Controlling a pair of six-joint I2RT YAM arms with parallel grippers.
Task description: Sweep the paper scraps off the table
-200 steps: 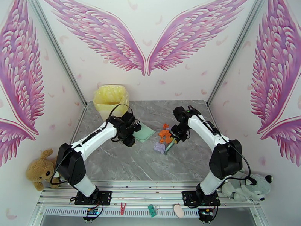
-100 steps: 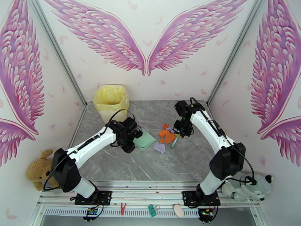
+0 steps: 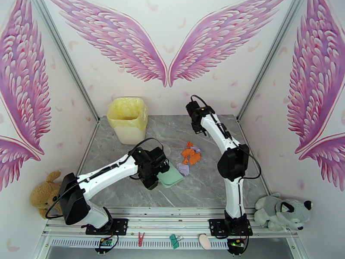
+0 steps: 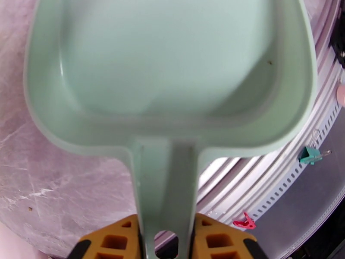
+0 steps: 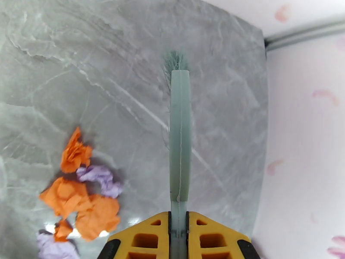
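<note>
Since a second ago the right arm has swung up and away from the pile toward the far side of the bench (image 3: 129, 186), while the left arm has slid the dustpan (image 3: 171, 175) nearer and up to the pile's near-left side.

The left tool (image 4: 166, 238) is clamped on the dustpan handle, its open mouth turned toward the paper scraps (image 3: 189, 156). This looks meant to catch them, and the pan's inside is bare as yet. The right tool (image 5: 179, 238) is pinched tight on the handle of the brush (image 5: 180, 139), bristles pointing to the far edge beyond the pile. Likely this sets up a stroke pulling the scraps back toward the pan.

The scraps lie bunched, orange and lavender together, near the middle of the bench. One lavender wad sits just beside the pan's lip, and none has reached the yellow-lined bin (image 3: 127, 119) at the far left corner.

From above, the brush is lost against the right arm. The pan's front lip is cut off in the left wrist view, so I cannot tell whether it rests on the bench. The lowest scraps run off the right wrist view, and the overlapping wads defy counting
</note>
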